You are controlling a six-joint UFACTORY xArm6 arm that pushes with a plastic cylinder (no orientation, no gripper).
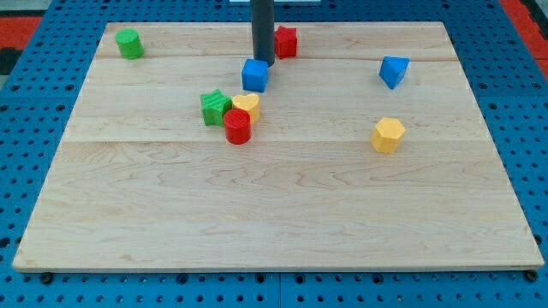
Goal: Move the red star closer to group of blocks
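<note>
A pale wooden counter (282, 214) is seen lying on a blue pegboard (34, 171) that fills the rest of the view. The dark rod (262, 26) is seen coming down from the view's top, and my tip (263, 64) is set between the red star and the blue cube, just above the cube and just to the left of the star. No pincer is carried by this arm, so neither apart nor together can be said of it.

The red star (286, 41) is found near the counter's top edge, a little right of centre, partly hidden by the rod on its left side. Its points are small but can be made out.

The blue cube (255, 75) is placed just below the tip. Below it a tight group is formed: a green star (214, 107), a yellow block (247, 105) and a red cylinder (237, 126), all touching. A blue block (394, 71) is seen at the upper right, a yellow block at the right (388, 135) sits well apart, and a green cylinder (129, 43) stands at the top left corner
</note>
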